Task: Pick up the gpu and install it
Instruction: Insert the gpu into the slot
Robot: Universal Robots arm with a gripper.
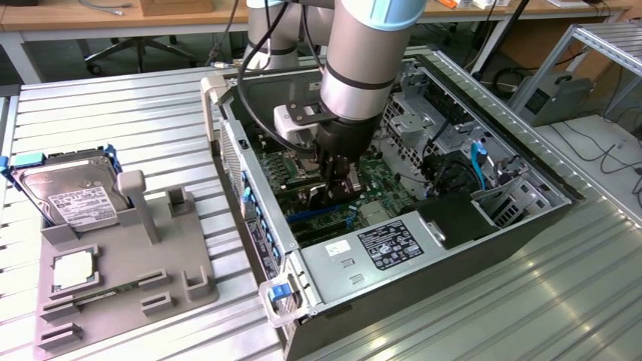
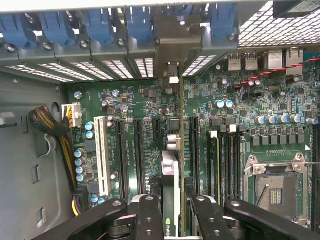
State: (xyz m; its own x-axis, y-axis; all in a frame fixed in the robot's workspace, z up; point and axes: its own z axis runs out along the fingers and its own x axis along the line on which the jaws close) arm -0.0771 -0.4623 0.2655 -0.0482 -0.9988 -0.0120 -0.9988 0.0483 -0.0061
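The gpu (image 2: 171, 172) is seen edge-on as a thin card standing upright over the green motherboard (image 2: 130, 100), in line with the black expansion slots (image 2: 137, 150). Its metal bracket end (image 2: 172, 47) reaches the rear slot openings of the case. My gripper (image 2: 174, 212) is shut on the card, one black finger (image 2: 150, 215) on each side. In the exterior view my gripper (image 1: 336, 184) reaches down inside the open computer case (image 1: 301, 278), with the dark gpu (image 1: 319, 201) under it, close to the board. Whether the card sits in a slot I cannot tell.
A hard drive in a blue frame (image 1: 71, 199) and a small silver chip (image 1: 72, 269) rest on the grey fixture (image 1: 120, 278) at the exterior view's left. Inside the case are an empty CPU socket (image 2: 275, 185), memory sticks (image 2: 214, 165), blue slot latches (image 2: 95, 25) and a cable bundle (image 2: 50, 125).
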